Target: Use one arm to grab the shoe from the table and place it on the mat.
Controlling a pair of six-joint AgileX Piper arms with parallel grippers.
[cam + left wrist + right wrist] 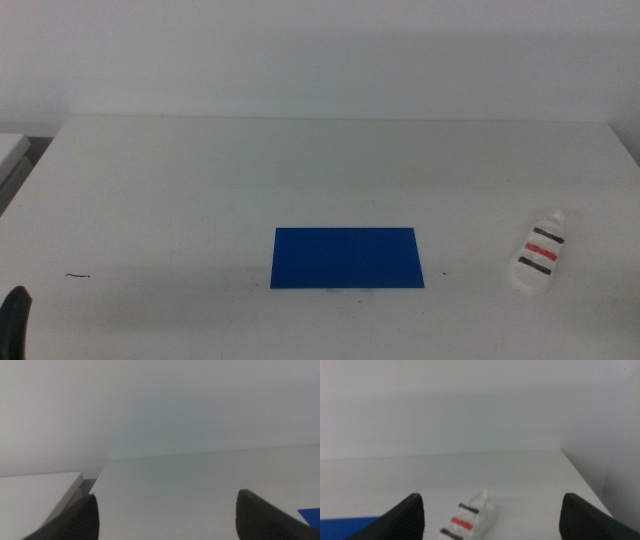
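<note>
The small white shoe with black and red straps lies on the white table at the right, apart from the dark blue mat in the middle. My right gripper is open and empty, and out of the middle view. In the right wrist view the shoe lies ahead of it, between the lines of its jaws, with an edge of the mat to one side. My left gripper waits at the table's front left. It is open and empty, with a corner of the mat in its view.
A white wall stands behind the table's far edge. A second white surface adjoins the table at the far left. A small dark mark lies on the table at the front left.
</note>
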